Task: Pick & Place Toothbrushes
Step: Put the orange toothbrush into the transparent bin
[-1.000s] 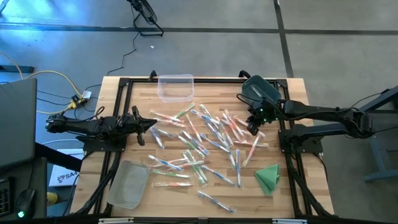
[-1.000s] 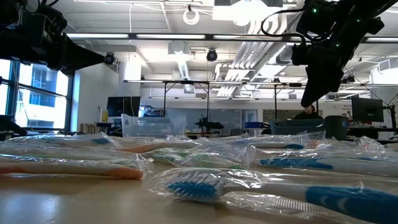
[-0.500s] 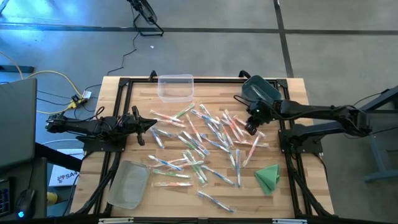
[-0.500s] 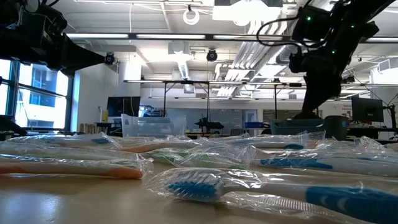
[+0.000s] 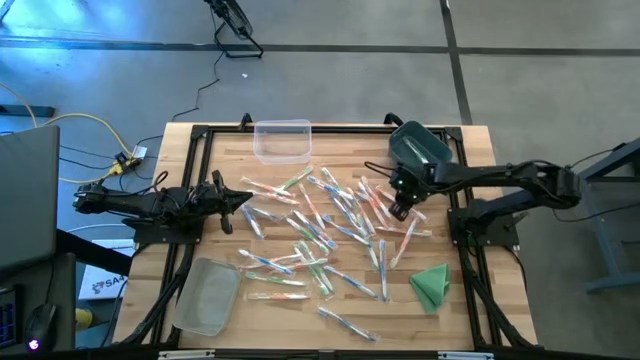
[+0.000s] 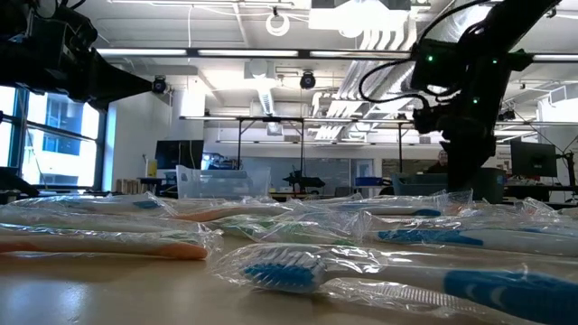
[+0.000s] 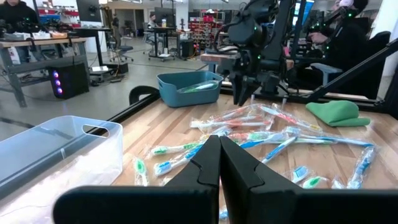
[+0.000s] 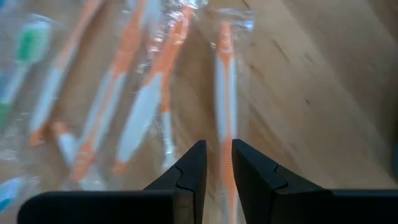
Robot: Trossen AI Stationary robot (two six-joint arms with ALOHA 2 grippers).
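The toothbrushes (image 5: pixel 325 235) are scattered across the middle of the wooden table (image 5: pixel 225 170), each sealed in a clear wrapper, with orange, green or blue accents on whitish handles. In the low view a blue-bristled one (image 6: pixel 280 266) lies nearest the camera, and an orange-handled one (image 6: pixel 99 244) lies at the left edge.

The right gripper (image 5: pixel 399 211) is lowered over the right part of the pile, its arm reaching in from the right side of the table. In the right wrist view its two dark fingers (image 8: pixel 186 177) are seen set narrowly apart – only a slim gap is left between them – and an orange-and-white toothbrush (image 8: pixel 224 93) runs lengthwise straight ahead of that gap. Nothing is seen clamped between the fingers; whether the tips touch the wrapper cannot be told. More orange-accented brushes (image 8: pixel 146 106) lie just beside it.

The left gripper (image 5: pixel 243 199) is held at the left side of the table, clear of the pile, with its fingers (image 7: pixel 208 165) pressed fully together and nothing between them.

A clear plastic bin (image 5: pixel 282 140) stands at the far edge of the table near the middle, and a teal bin (image 5: pixel 420 150) stands at the far right, just beyond the right gripper – some items are seen inside it in the left wrist view. A frosted tray (image 5: pixel 208 296) lies at the near left corner, and a folded green cloth (image 5: pixel 431 286) rests at the near right.
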